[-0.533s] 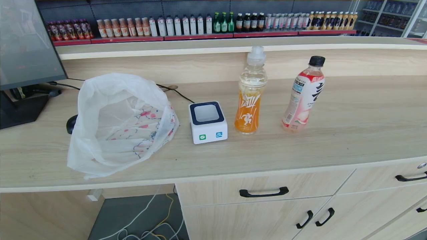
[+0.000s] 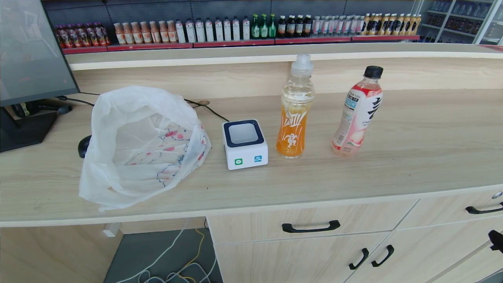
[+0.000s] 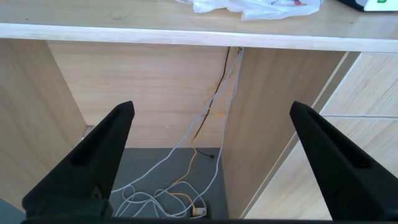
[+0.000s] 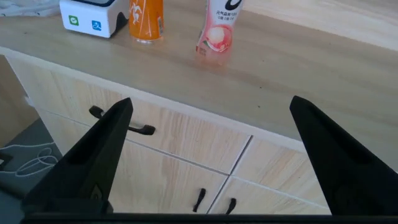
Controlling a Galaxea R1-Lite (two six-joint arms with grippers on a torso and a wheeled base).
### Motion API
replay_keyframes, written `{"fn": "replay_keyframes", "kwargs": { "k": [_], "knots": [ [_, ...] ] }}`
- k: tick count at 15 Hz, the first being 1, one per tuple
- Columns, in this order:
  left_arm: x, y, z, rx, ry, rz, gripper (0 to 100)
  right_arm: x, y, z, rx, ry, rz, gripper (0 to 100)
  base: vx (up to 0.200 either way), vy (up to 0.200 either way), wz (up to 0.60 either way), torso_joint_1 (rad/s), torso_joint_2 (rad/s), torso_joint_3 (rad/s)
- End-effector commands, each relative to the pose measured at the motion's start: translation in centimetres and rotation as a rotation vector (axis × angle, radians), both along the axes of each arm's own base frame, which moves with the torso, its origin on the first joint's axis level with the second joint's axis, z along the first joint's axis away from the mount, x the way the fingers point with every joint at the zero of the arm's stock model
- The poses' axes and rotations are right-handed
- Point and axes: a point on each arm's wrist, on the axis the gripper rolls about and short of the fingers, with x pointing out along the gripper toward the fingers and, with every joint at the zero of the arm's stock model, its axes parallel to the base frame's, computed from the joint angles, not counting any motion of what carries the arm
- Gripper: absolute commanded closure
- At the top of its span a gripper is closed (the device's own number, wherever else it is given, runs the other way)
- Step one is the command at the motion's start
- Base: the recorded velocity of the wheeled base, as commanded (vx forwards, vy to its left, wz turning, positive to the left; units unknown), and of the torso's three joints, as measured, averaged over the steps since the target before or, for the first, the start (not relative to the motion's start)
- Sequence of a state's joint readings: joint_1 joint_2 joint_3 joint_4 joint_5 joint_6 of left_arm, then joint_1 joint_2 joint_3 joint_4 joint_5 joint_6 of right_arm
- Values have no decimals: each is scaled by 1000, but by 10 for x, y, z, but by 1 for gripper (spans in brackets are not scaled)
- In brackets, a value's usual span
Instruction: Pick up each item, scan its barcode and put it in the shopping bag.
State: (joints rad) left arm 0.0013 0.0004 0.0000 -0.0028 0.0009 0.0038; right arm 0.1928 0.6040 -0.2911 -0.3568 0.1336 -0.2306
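Note:
An orange drink bottle (image 2: 295, 108) with a clear cap stands upright on the wooden counter (image 2: 353, 169), just right of the white barcode scanner (image 2: 244, 143). A pink peach bottle (image 2: 357, 112) with a black cap stands to its right. The white shopping bag (image 2: 137, 145) lies open to the left of the scanner. My left gripper (image 3: 211, 107) is open, low in front of the gap under the counter, below the bag (image 3: 255, 6). My right gripper (image 4: 211, 102) is open in front of the drawers, below both bottles (image 4: 147, 18) (image 4: 219, 28) and the scanner (image 4: 90, 15).
A monitor (image 2: 31, 51) and its stand sit at the counter's far left, with a black mouse (image 2: 84, 146) behind the bag. A raised ledge (image 2: 275, 57) runs along the back. Drawers with black handles (image 2: 310, 226) lie below. Loose cables (image 3: 186, 186) trail on the floor.
A dark piece of my right arm has come into the head view at its lower right edge. The bottles, scanner and bag have not moved.

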Motion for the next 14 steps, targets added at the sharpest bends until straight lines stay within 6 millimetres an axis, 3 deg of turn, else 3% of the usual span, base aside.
{"fn": "replay_keyframes", "kwargs": {
  "k": [1, 4, 9, 11, 14],
  "knots": [
    [0, 0, 0, 1, -1, 1, 0, 12, 2, 7, -28, 20, 1, 0, 0, 0, 0, 0, 0, 0],
    [0, 0, 0, 1, -1, 1, 0, 29, 9, 23, -85, 17, 34, 0, 0, 0, 0, 0, 0, 0],
    [0, 0, 0, 1, -1, -1, 0, 56, 22, 26, -109, 47, 91, 0, 0, 0, 0, 0, 0, 0],
    [0, 0, 0, 1, -1, -1, 0, 73, 37, 29, -104, 33, 138, 0, 0, 0, 0, 0, 0, 0],
    [0, 0, 0, -1, -1, 1, 0, 86, 78, 33, -60, 24, 200, 0, 0, 0, 0, 0, 0, 0]
  ]
}}
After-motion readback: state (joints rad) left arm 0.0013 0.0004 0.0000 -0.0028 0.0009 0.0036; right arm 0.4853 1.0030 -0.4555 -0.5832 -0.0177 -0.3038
